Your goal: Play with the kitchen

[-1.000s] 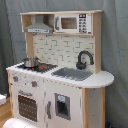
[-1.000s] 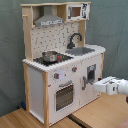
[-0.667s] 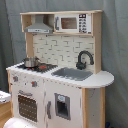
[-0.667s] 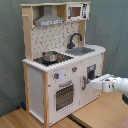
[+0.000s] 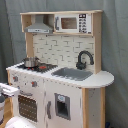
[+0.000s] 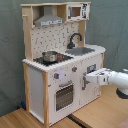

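Note:
The kitchen (image 5: pixel 60 85) is a white and light-wood toy unit that fills both exterior views. It has a grey hood (image 5: pixel 40 26), a microwave cabinet (image 5: pixel 73 22), a black faucet (image 5: pixel 84 59), a sink (image 5: pixel 73 74), a metal pot (image 5: pixel 31 62) on the stovetop and an oven (image 5: pixel 27 107). In the second exterior view my white arm (image 6: pixel 116 80) reaches in from the right. My gripper (image 6: pixel 86 79) is out in front of the kitchen, well short of the lower cabinet door (image 6: pixel 91 80), beside the oven (image 6: pixel 64 95). A white part of the arm (image 5: pixel 6 90) shows at the first exterior view's left edge.
A grey curtain (image 5: pixel 115 45) hangs behind the kitchen. The unit stands on a wooden floor (image 6: pixel 20 119). The rounded counter end (image 5: pixel 102 79) juts out past the sink.
In the second exterior view my gripper has moved slightly left and up. The kitchen itself looks unchanged.

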### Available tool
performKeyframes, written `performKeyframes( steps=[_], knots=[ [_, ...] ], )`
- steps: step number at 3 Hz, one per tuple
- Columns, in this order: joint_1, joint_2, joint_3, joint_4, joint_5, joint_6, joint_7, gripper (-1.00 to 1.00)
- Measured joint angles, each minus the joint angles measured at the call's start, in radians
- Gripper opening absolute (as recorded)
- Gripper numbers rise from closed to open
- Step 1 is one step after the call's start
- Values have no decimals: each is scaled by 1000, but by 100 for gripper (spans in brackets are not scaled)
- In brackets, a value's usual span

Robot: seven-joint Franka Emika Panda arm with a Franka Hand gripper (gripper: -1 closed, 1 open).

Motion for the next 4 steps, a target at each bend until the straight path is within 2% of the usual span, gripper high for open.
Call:
performKeyframes(
  steps=[2,3,4],
  knots=[
    [-55,4,-133,-51,0,52,-141,100],
    [-84,6,-200,-50,0,65,-211,100],
    [-141,17,-255,-45,0,110,-275,100]
  ],
)
